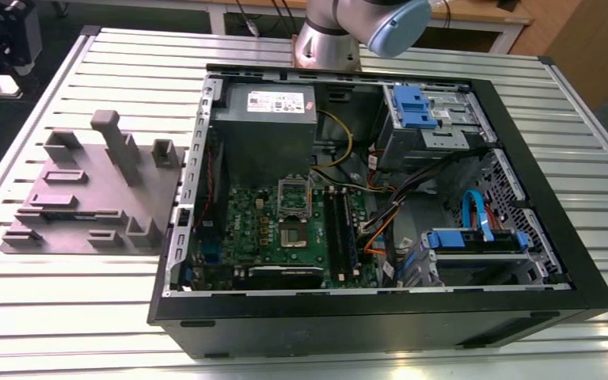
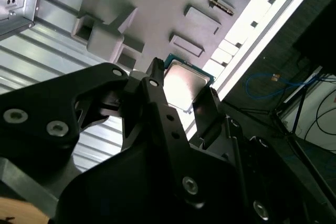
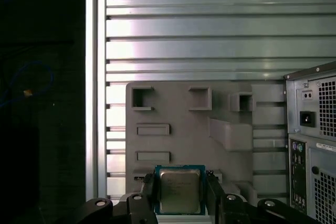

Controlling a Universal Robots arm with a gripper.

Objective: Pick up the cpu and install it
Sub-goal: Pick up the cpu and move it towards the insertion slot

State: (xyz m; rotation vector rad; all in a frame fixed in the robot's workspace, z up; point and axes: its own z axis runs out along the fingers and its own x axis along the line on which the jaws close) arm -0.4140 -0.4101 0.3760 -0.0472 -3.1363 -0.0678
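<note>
The cpu [image 3: 179, 188], a small square chip with a shiny silver top and a dark green rim, sits between the two black fingers [image 3: 148, 192] of my gripper [image 3: 180, 195], which is shut on its edges. It shows again in the second wrist view, cpu [image 2: 184, 83] in the gripper [image 2: 181, 92]. In both wrist views the held chip hangs well above the grey block tray [image 3: 178, 114]. In the exterior view the green motherboard [image 1: 243, 212] lies inside the open computer case [image 1: 389, 305], with its metal-framed socket [image 1: 291, 212] near the middle.
The grey tray [image 1: 82, 198] with raised blocks lies on the slatted metal table [image 1: 61, 309], at the exterior view's left of the case. The arm's base [image 1: 331, 39] stands behind the case. Cables, blue drive bays [image 1: 477, 239] and a power supply [image 1: 265, 119] crowd the case interior.
</note>
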